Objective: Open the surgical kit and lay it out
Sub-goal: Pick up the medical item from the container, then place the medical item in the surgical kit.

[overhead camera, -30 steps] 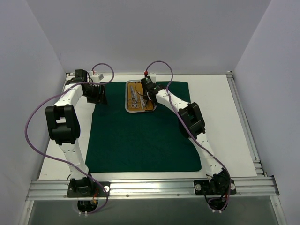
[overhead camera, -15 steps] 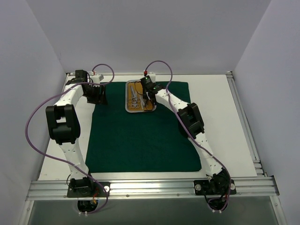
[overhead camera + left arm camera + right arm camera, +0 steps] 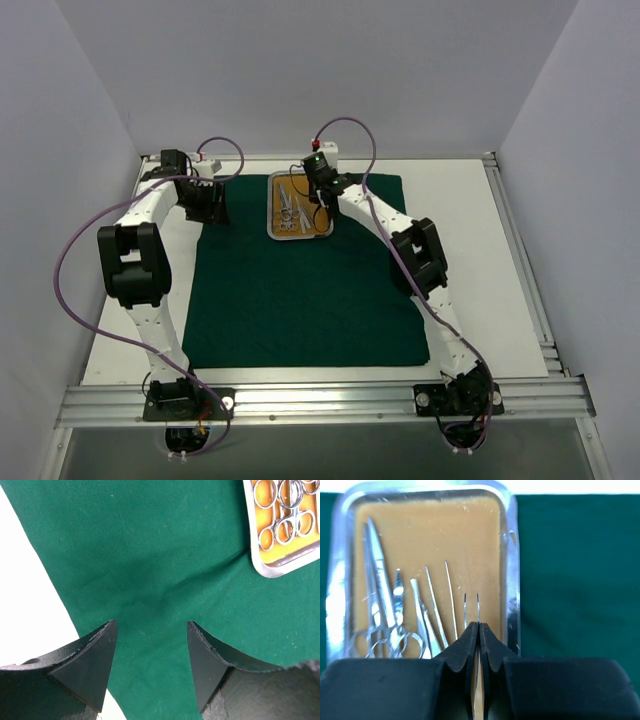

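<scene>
The dark green cloth lies spread flat on the table. On its far edge stands the steel tray with an orange-brown floor. In the right wrist view, scissors and loose tweezers lie in the tray. My right gripper is shut on a thin pair of tweezers, whose two tines stick out past the fingertips over the tray's right side. My left gripper hovers open just above the cloth near its far left corner, holding nothing. A corner of the tray shows at the upper right of the left wrist view.
White table borders the cloth on the right, and a narrow strip shows at its left edge. Grey walls close in three sides. An aluminium rail carries both arm bases at the near edge.
My right gripper has stayed shut on the tweezers, and its wrist has risen. The left arm has not moved.
</scene>
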Action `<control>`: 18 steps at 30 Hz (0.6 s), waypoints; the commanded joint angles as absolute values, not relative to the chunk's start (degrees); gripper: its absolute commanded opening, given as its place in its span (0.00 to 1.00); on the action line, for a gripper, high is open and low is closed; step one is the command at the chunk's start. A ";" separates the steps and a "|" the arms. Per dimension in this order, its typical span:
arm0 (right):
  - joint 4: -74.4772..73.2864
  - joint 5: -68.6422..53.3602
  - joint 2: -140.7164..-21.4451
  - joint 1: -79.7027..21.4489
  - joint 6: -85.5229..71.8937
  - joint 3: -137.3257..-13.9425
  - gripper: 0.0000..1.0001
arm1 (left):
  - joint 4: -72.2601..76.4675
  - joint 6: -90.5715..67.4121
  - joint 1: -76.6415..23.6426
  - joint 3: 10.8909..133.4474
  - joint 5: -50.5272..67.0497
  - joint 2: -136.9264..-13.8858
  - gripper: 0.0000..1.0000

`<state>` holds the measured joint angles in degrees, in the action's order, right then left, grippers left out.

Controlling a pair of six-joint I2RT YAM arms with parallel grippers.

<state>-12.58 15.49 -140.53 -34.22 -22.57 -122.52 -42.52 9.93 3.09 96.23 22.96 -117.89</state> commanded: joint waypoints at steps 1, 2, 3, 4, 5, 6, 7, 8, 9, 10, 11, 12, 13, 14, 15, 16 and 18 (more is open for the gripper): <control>-9.76 18.37 -129.92 -34.63 -22.68 -118.58 0.00 | -43.42 11.34 3.16 97.38 23.73 -116.20 0.67; -8.80 18.28 -127.29 -34.63 -22.76 -117.00 0.00 | -43.59 11.42 3.16 97.38 23.82 -116.02 0.67; -8.53 18.19 -125.96 -34.72 -23.02 -113.59 0.00 | -43.68 11.43 3.16 97.47 24.08 -115.84 0.67; -8.35 18.19 -124.47 -34.80 -23.11 -111.55 0.00 | -43.86 11.43 3.16 97.47 24.52 -115.49 0.67; -8.00 18.28 -122.89 -34.89 -23.20 -109.27 0.00 | -44.03 11.43 3.16 97.47 24.70 -115.40 0.67; -7.74 18.28 -119.30 -35.07 -23.64 -103.42 0.00 | -44.12 11.60 3.16 97.30 24.96 -115.23 0.67; -7.30 18.46 -117.18 -35.42 -24.16 -99.88 0.00 | -44.30 11.69 3.08 97.21 25.05 -114.88 0.67; -6.08 18.37 -112.72 -35.77 -25.04 -96.10 0.00 | -44.30 11.78 3.08 97.12 25.31 -114.70 0.67; -5.28 18.11 -110.50 -36.21 -25.92 -92.06 0.00 | -44.21 11.78 3.16 96.95 25.40 -114.44 0.67; -4.58 18.02 -108.30 -37.43 -27.75 -84.63 0.00 | -44.12 11.86 3.16 96.60 25.49 -114.26 0.67; -4.14 18.45 -104.63 -38.14 -28.90 -81.33 0.00 | -44.03 11.87 3.16 96.50 25.84 -114.17 0.67; -4.22 19.07 -103.20 -38.84 -30.13 -78.25 0.00 | -44.03 11.87 3.08 96.50 25.93 -114.08 0.67; -4.22 19.59 -101.70 -39.72 -32.50 -72.83 0.00 | -44.12 11.78 3.08 96.68 26.19 -114.17 0.67; -4.13 20.56 -99.51 -41.12 -33.82 -70.42 0.00 | -44.38 11.69 3.08 96.68 26.28 -114.26 0.67; -3.78 20.57 -98.71 -41.83 -35.06 -68.05 0.00 | -44.38 11.69 2.99 96.77 26.54 -114.34 0.67; -3.26 20.22 -98.01 -42.36 -36.03 -65.85 0.00 | -44.47 11.69 2.90 96.77 26.54 -114.26 0.67; -2.55 20.04 -97.47 -44.20 -39.01 -61.01 0.00 | -44.47 11.69 2.73 96.59 26.63 -114.17 0.67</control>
<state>-3.44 17.89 -99.37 -42.30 -32.71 -65.69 -43.97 11.00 3.07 96.23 24.75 -116.97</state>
